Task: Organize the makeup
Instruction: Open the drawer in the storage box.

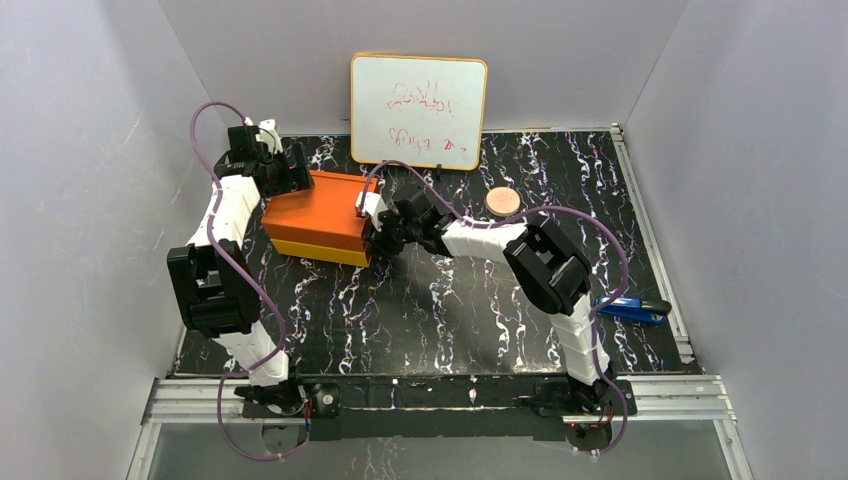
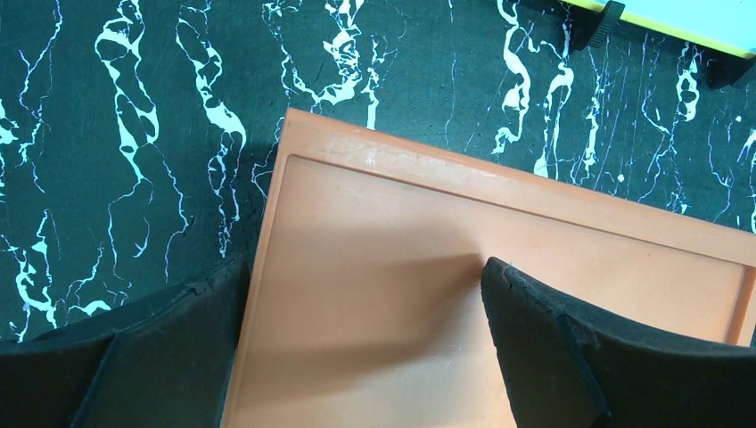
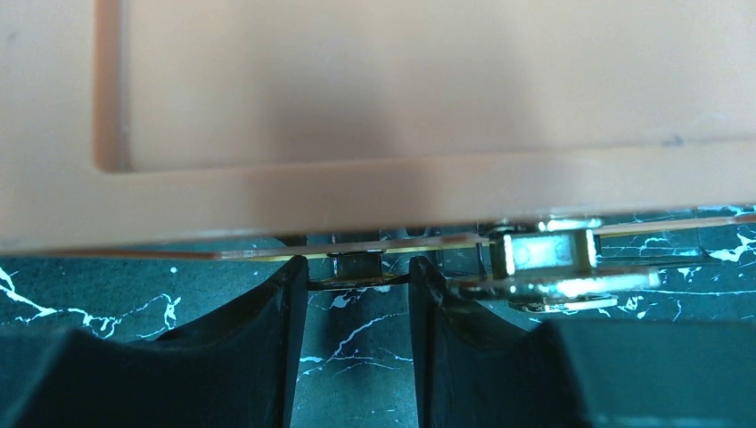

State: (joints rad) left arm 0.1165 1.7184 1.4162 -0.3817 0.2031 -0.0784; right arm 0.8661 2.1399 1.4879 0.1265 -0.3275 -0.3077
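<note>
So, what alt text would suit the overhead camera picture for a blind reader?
Two robot arms reach across a black marbled table to an orange box: left end effector over its far-left corner, right end effector at its right end. A peach disc lies farther right.

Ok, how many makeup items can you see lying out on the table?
1. A flat round peach disc lies on the table, on the far side, just right of the whiteboard. Others may be hidden inside the orange box.
</note>
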